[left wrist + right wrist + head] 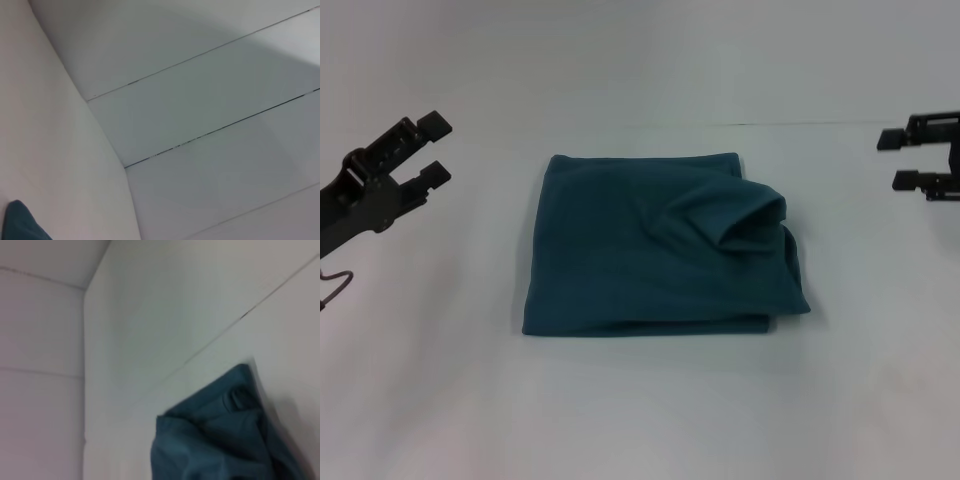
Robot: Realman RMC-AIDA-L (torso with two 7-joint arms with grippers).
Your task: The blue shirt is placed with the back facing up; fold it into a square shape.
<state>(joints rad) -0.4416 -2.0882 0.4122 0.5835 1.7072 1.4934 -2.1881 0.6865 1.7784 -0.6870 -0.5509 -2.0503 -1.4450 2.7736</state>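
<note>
Both grippers, left gripper [438, 148] and right gripper [892, 160], spread, empty, flanking folded blue shirt [650, 250] on white table [640, 410].

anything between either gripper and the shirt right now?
Nothing visible. The blue shirt lies folded on the white table. The left gripper hangs open off its left side, the right gripper open off its right. Only bare tabletop lies between each and the cloth.

Bare lab bench: plain white tabletop [640, 410], panelled walls [200, 100].
</note>
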